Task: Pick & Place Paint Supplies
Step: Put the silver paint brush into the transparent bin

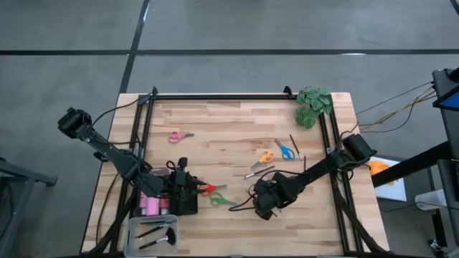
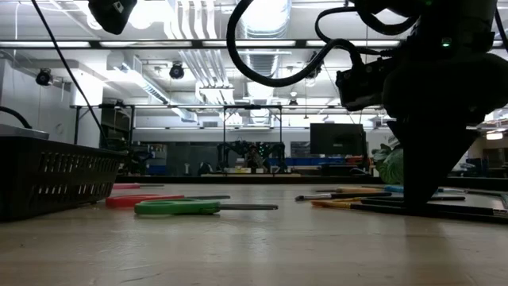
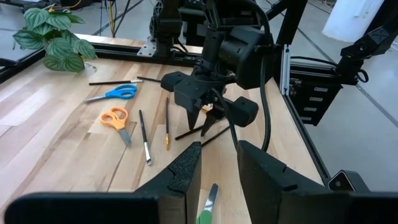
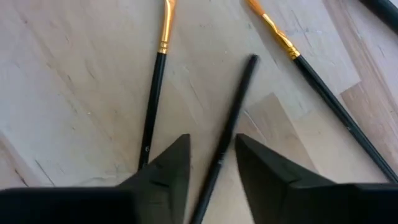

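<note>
I keep the right claw (image 4: 211, 165) narrowed astride the thin black brush handle (image 4: 233, 112), still closing; then lift vertically off the wooden surface (image 1: 229, 122).

The right gripper (image 3: 204, 121) is closing around a dark brush (image 3: 186, 133) on the table (image 3: 50, 143); orange scissors (image 3: 114, 119), blue scissors (image 3: 118, 93) and a plant (image 3: 53, 38) lie beyond.

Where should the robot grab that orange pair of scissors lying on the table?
Judging by its pose, grip the orange scissors from above, across the narrow neck where handles meet blades. They lie flat, loops too wide for the fingers, and a brush lies close beside the blades.
</note>
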Robot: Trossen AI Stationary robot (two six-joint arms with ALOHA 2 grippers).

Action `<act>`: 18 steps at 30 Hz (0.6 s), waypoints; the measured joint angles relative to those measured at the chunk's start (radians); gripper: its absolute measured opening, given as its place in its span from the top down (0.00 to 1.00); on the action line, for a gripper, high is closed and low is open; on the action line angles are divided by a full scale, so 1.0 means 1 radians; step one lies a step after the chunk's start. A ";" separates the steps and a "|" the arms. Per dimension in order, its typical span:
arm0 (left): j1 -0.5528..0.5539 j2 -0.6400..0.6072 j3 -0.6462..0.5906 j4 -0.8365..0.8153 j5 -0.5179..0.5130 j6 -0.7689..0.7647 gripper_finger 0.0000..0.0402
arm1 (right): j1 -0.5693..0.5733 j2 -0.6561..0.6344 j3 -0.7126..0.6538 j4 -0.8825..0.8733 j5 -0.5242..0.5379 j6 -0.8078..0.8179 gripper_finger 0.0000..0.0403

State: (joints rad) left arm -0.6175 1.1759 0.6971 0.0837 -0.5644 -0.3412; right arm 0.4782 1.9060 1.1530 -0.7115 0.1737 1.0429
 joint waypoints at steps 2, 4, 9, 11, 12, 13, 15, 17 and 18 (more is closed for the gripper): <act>0.000 0.000 0.000 0.000 0.000 0.000 0.74 | 0.000 0.000 0.000 -0.003 0.001 0.000 0.79; 0.000 0.000 0.000 0.000 0.000 0.000 0.74 | 0.000 0.000 0.000 -0.006 0.003 -0.001 0.86; 0.000 0.000 0.000 0.000 0.000 0.000 0.74 | 0.000 -0.002 -0.001 -0.010 0.007 -0.001 0.96; 0.000 0.000 0.000 0.000 0.000 0.000 0.74 | 0.000 -0.002 -0.001 -0.010 0.008 0.000 0.96; 0.000 0.000 0.000 0.000 0.000 0.000 0.74 | 0.000 -0.002 -0.001 -0.010 0.008 0.001 0.95; 0.000 0.000 0.000 0.000 0.000 0.000 0.74 | 0.000 -0.002 -0.001 -0.010 0.008 0.001 0.95; 0.000 0.000 0.000 0.000 0.000 0.000 0.74 | 0.000 -0.002 -0.001 -0.010 0.008 0.001 0.95; 0.000 0.000 0.000 0.000 0.000 0.000 0.74 | 0.000 -0.002 -0.001 -0.009 0.008 0.002 0.95; 0.000 0.000 0.000 0.000 0.000 0.000 0.74 | 0.000 -0.001 -0.001 -0.009 0.008 0.002 0.95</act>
State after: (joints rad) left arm -0.6174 1.1759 0.6971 0.0841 -0.5643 -0.3412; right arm 0.4778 1.9046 1.1523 -0.7208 0.1822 1.0451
